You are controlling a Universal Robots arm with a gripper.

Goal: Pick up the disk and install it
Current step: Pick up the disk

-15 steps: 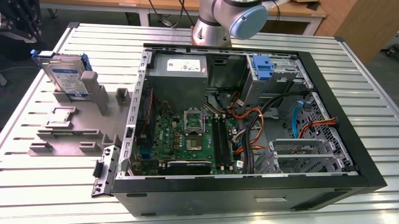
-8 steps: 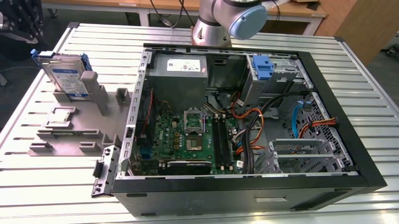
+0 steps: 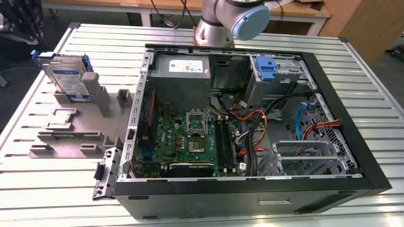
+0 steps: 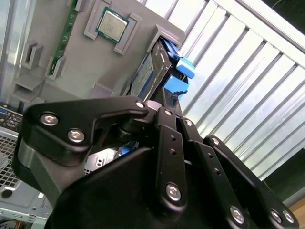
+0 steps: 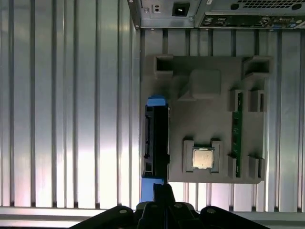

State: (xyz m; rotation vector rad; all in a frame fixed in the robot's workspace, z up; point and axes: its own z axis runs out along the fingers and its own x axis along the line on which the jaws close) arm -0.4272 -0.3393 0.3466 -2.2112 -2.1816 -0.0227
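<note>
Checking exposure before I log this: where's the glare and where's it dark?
First wrist view: bright glare streaks on the table beside the disk. Second wrist view: table slats wash out white behind the dark gripper. Exterior view: even light, but shadowed inside the computer case.

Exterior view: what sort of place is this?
Probably a lab or workshop bench for computer assembly: a slatted metal table, an open computer case on it, and a grey fixture holding the disk upright.
</note>
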